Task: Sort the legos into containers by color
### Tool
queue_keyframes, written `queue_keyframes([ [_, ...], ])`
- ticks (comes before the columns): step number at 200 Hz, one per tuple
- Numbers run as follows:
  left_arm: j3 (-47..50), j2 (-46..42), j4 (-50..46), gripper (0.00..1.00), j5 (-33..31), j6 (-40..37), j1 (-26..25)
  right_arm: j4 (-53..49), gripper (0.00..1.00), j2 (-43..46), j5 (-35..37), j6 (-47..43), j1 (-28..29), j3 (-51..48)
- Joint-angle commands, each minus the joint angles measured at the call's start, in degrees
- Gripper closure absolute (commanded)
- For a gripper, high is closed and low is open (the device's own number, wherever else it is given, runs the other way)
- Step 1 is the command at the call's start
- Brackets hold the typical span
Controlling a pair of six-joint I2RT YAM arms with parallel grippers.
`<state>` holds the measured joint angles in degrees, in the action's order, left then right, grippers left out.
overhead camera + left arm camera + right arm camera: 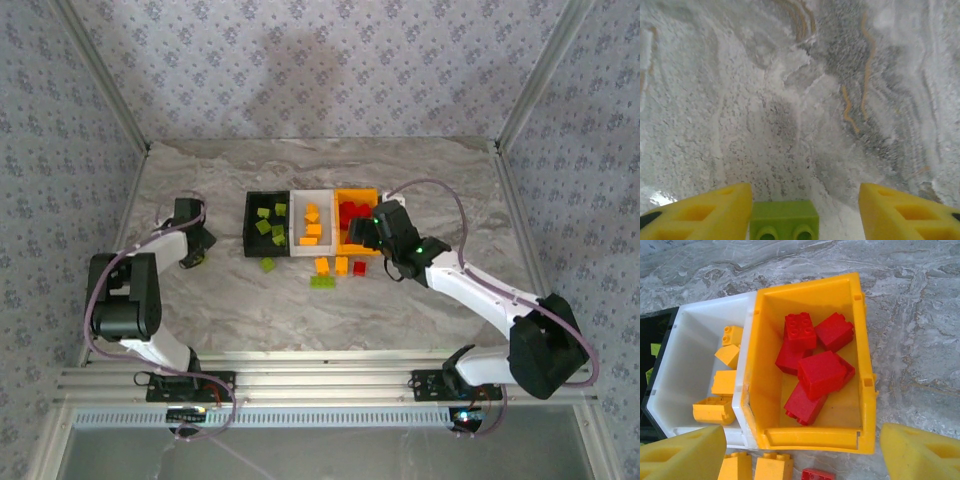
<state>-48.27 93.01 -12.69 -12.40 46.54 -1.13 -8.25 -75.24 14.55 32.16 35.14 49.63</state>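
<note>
lime green lego sits on the veined marble table between the parted fingers of the left gripper, touching one, while the right gripper hangs unclenched and empty over the orange bin of red legos, patterned walls behind.

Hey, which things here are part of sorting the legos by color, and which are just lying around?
Job: black bin, white bin, orange bin; green bricks, orange-yellow bricks, red bricks inside them; loose bricks in front; green brick at left hand; right hand.
Just surroundings: marble table, patterned walls, metal frame.
</note>
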Motion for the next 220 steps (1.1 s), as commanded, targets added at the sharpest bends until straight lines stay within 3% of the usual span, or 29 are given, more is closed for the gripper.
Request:
queue_keyframes([
  [1,1.5,1.8,0.8,0.43,1.6,-0.6,0.1,0.7,0.18,0.8,0.3,1.0,-0.6,-0.5],
  [25,1.9,3.3,1.2,0.43,3.1,-1.1,0.1,0.4,0.17,0.6,0.4,1.1,-0.9,-0.4],
  [89,3.6,1.5,0.4,0.58,4.4,-1.8,-2.1,0.1,0.18,-0.2,0.5,2.1,-1.0,0.0],
  [149,6.1,-9.1,-2.0,0.73,5.5,-2.8,-5.4,-0.7,0.17,1.6,1.5,2.5,-1.2,-0.8],
  [189,1.1,-17.4,-4.8,0.73,4.8,-3.8,-12.5,-0.8,0.17,3.1,0.5,3.2,-1.0,-1.8],
  [220,-9.0,-12.8,-5.8,0.72,1.0,-7.5,-22.7,-1.7,0.17,3.6,0.3,3.4,-0.8,-2.8],
])
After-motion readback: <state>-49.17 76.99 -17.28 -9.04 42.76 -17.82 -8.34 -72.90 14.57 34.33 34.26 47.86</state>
